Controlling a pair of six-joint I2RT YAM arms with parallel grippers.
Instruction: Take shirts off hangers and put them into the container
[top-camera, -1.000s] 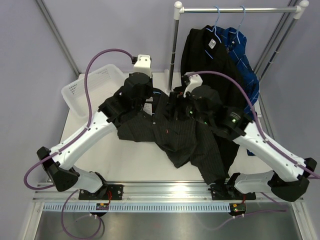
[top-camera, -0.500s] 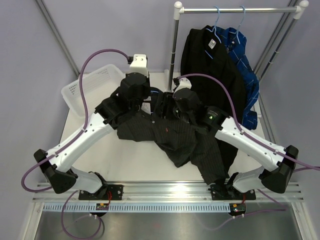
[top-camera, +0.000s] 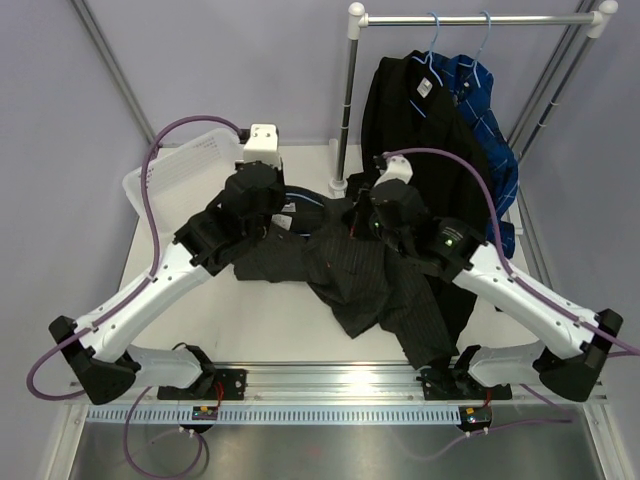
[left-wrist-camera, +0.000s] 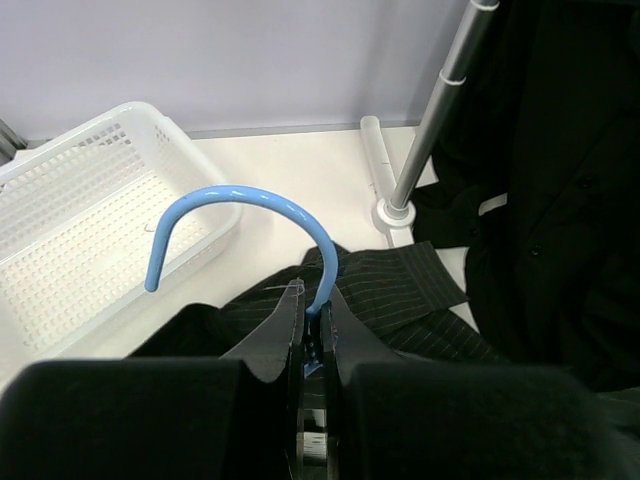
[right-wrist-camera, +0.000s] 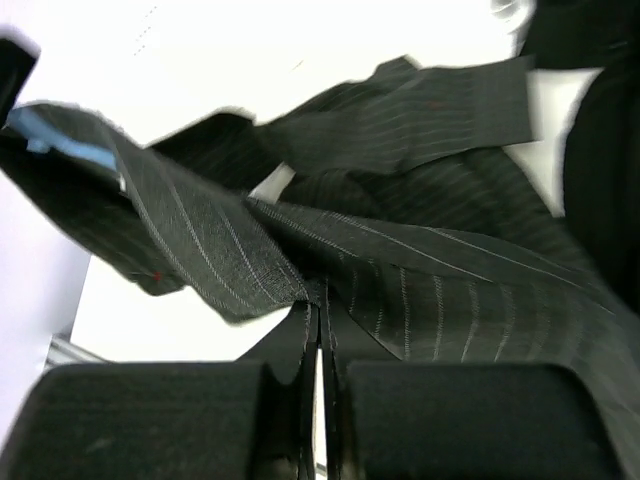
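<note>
Right gripper (right-wrist-camera: 318, 305) pinches the crumpled charcoal pinstriped shirt (right-wrist-camera: 450, 300).

I'm seeing a white table (top-camera: 270, 330), plain lavender wall (top-camera: 220, 60) behind it, silver rail (top-camera: 470, 18) over its far right corner, grey surface (top-camera: 330, 455), maybe floor, below its near edge.

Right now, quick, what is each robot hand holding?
The left gripper is shut on the hanger.
The right gripper is shut on the pinstriped shirt.
</note>
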